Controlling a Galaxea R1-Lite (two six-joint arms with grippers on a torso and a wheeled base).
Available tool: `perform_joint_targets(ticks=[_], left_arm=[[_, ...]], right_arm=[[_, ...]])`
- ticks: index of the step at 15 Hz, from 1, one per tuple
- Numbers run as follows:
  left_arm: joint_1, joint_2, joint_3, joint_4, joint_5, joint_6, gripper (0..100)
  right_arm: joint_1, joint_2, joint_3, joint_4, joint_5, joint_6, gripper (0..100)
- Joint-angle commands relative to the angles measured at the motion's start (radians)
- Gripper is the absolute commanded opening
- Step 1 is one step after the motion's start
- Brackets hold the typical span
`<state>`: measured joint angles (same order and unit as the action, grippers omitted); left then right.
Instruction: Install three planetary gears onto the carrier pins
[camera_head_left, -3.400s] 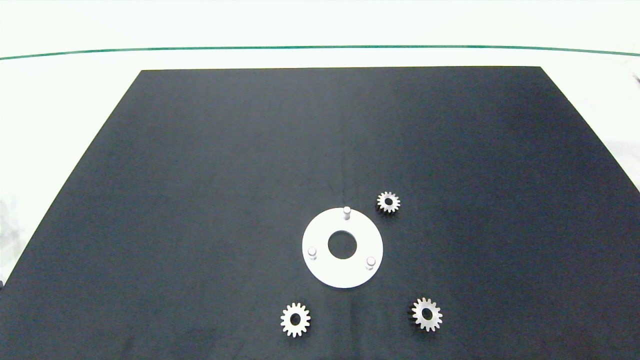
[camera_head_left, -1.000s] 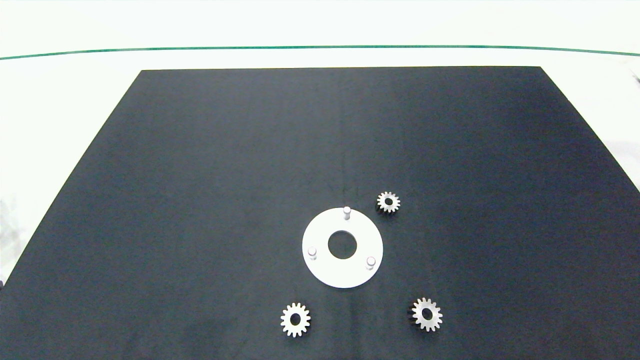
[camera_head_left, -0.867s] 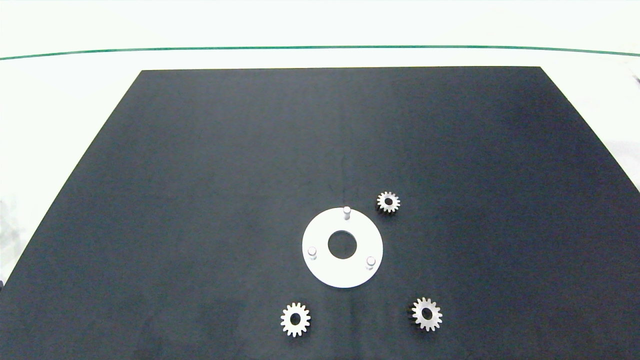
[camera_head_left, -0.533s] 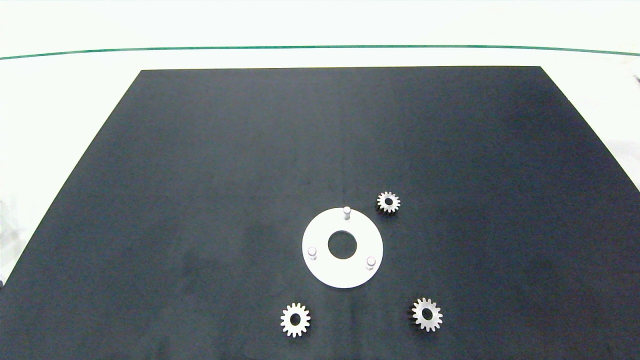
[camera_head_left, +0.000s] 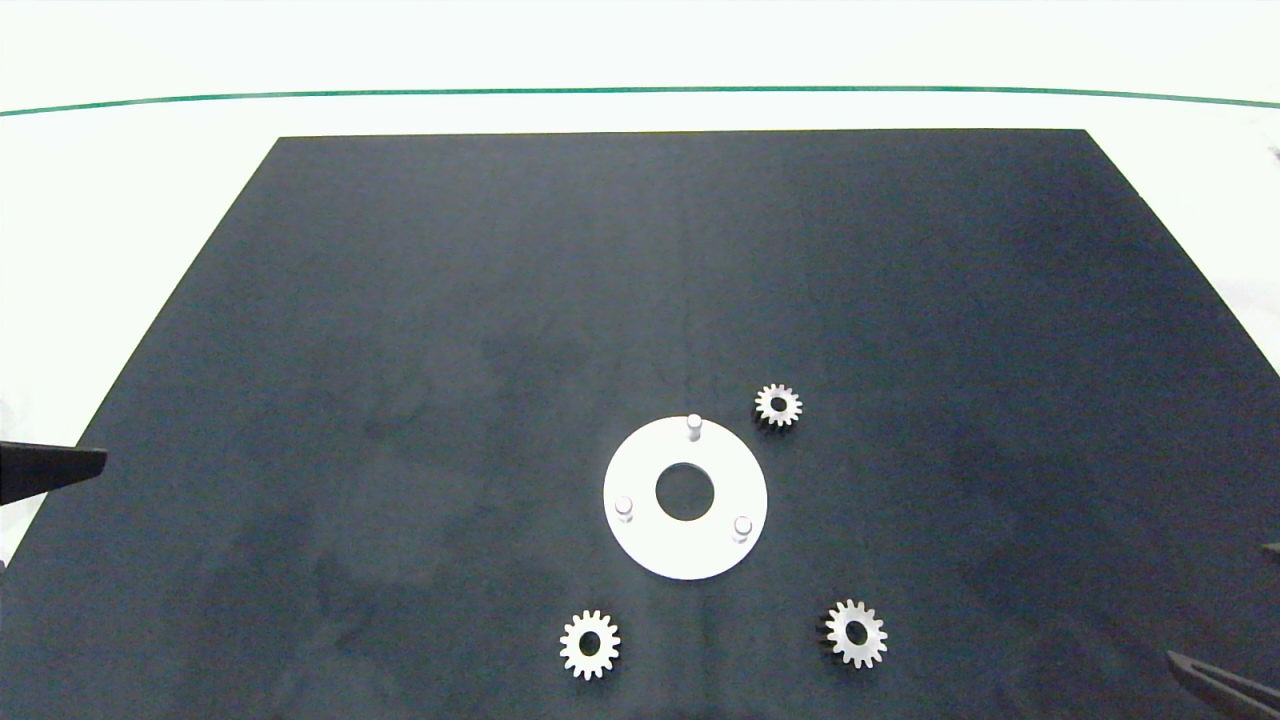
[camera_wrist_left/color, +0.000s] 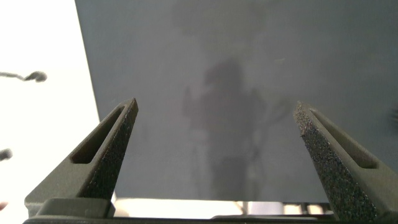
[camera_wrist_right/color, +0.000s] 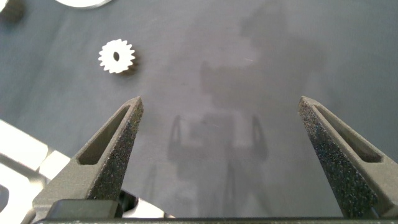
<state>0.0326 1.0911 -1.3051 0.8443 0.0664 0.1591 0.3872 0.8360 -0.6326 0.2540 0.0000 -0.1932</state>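
At mat's left edge, left gripper (camera_wrist_left/color: 214, 134) is hovering, fingers apart. Planetary gears (camera_head_left: 590, 645) are lying loose around carrier pins (camera_head_left: 693, 427): small, rigid, slippery; pinch across teeth. Right gripper (camera_wrist_right/color: 221, 127) is waiting, likewise spread.

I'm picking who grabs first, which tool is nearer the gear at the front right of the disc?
Right. The right tool is entering at the mat's near right corner, fairly near that gear. The left tool sits at the far left edge, across the white disc.
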Motion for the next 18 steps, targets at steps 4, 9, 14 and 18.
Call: perform_joint_targets(ticks=[4, 9, 14, 18], left_arm=[[-0.042, 0.035, -0.005, 0.052, 0.012, 0.003, 100], [-0.072, 0.03, -0.003, 0.076, 0.012, 0.002, 100], [-0.074, 0.02, -0.005, 0.075, 0.012, 0.003, 100], [-0.074, 0.013, -0.003, 0.076, 0.012, 0.002, 100]], right_arm=[[0.196, 0.368, -0.128, -0.001, -0.003, -0.034, 100], [0.291, 0.523, -0.151, -0.004, -0.057, -0.042, 100], [0.344, 0.594, -0.153, -0.085, -0.098, -0.043, 100], [0.354, 0.615, -0.159, -0.087, -0.133, -0.075, 100]])
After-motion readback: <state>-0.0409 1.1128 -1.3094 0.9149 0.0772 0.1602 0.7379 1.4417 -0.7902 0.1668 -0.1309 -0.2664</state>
